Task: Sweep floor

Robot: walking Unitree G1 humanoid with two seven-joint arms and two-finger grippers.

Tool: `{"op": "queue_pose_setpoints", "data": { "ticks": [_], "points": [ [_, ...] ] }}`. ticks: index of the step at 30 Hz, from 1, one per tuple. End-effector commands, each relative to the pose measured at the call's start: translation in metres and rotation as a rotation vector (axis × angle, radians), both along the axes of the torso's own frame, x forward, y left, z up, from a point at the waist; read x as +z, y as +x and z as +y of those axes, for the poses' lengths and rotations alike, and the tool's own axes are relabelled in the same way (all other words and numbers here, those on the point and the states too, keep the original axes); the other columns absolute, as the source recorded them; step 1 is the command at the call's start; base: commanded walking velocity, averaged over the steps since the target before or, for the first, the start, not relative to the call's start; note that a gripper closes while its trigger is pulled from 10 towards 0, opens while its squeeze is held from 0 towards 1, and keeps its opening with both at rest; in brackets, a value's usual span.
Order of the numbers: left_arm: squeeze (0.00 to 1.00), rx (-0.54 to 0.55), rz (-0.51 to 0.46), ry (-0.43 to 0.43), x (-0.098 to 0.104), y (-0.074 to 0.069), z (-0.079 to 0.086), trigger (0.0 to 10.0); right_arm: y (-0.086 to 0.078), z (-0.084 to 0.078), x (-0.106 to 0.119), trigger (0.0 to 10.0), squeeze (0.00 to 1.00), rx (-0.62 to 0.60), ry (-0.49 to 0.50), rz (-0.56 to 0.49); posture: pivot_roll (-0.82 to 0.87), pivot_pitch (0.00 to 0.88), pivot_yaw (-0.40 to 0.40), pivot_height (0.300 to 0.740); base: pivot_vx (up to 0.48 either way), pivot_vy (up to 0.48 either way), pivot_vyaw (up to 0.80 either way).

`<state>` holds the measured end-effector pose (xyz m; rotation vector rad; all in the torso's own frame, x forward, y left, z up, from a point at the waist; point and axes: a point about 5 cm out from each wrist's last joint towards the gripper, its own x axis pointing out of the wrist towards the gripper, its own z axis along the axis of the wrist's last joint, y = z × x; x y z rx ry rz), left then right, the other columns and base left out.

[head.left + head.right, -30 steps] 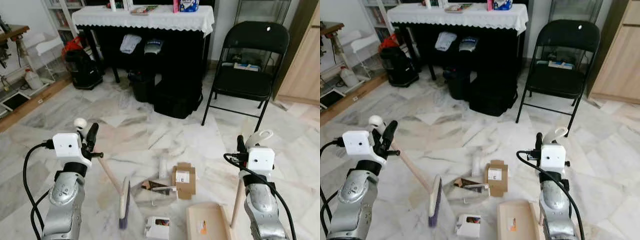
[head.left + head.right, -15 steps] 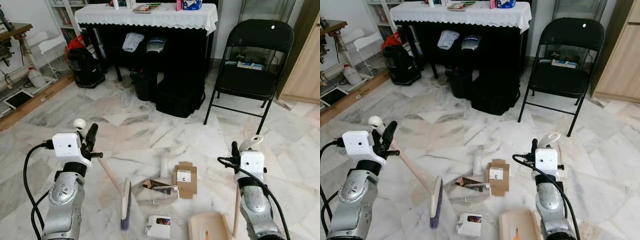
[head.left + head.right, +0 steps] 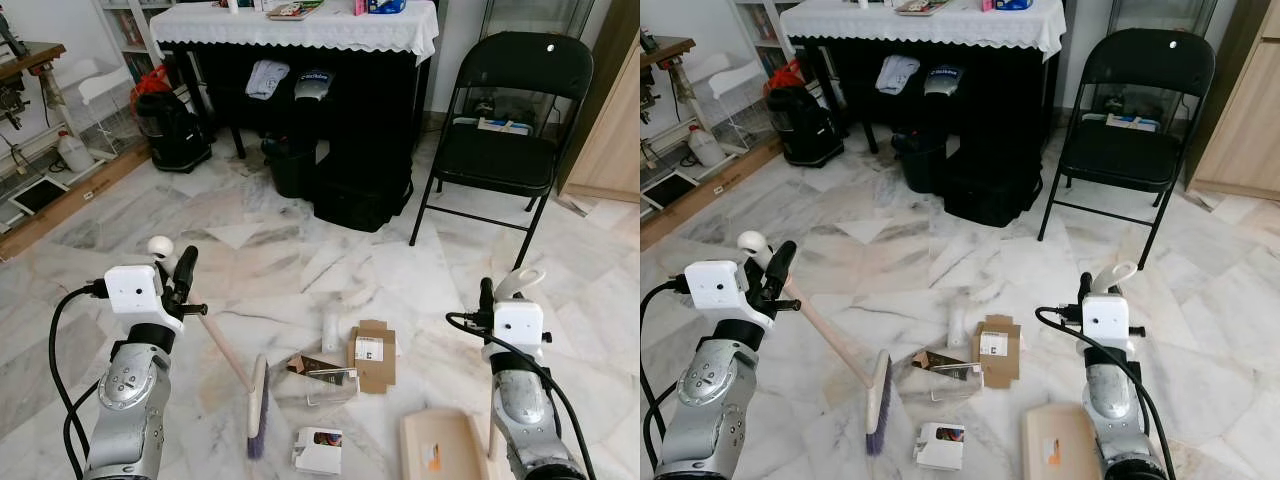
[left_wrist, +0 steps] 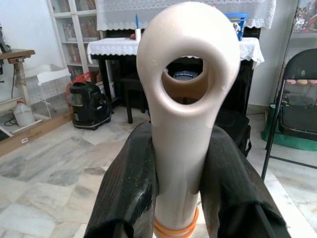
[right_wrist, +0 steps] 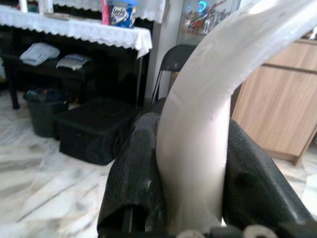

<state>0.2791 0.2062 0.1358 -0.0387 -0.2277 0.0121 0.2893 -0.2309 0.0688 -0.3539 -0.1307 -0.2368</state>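
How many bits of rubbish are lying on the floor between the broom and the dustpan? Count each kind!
Boxes: 2, the brown cardboard box and the white box
Clear plastic pack: 1
White tube: 1
Total: 4

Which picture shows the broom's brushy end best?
The left eye view: the broom head lies whole on the marble floor, beside the scattered boxes. The right eye view shows it too, closer to the edge. The left wrist view shows the broom's looped handle tip gripped by the left gripper.
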Motion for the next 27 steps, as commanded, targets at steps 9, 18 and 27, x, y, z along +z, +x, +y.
{"op": "queue_pose_setpoints", "data": {
  "ticks": [9,18,27],
  "points": [
    [0.00,-0.002,-0.075,0.014,0.016,-0.003,0.003,10.0,0.001,0.001,0.001,10.0,0.00,0.001,-0.018,-0.023,0.07,0.082,0.114,0.740,0.000,0.000,0.00],
    [0.00,-0.035,-0.070,0.025,0.018,-0.008,0.002,10.0,-0.001,0.010,-0.008,10.0,0.00,0.031,-0.010,0.007,0.08,0.111,0.131,0.740,0.000,0.000,0.00],
    [0.00,-0.055,-0.077,0.027,0.022,-0.005,0.000,10.0,0.011,0.011,0.020,10.0,0.00,-0.030,-0.050,-0.156,0.08,0.118,0.145,0.740,0.000,0.000,0.00]
  ]
}}
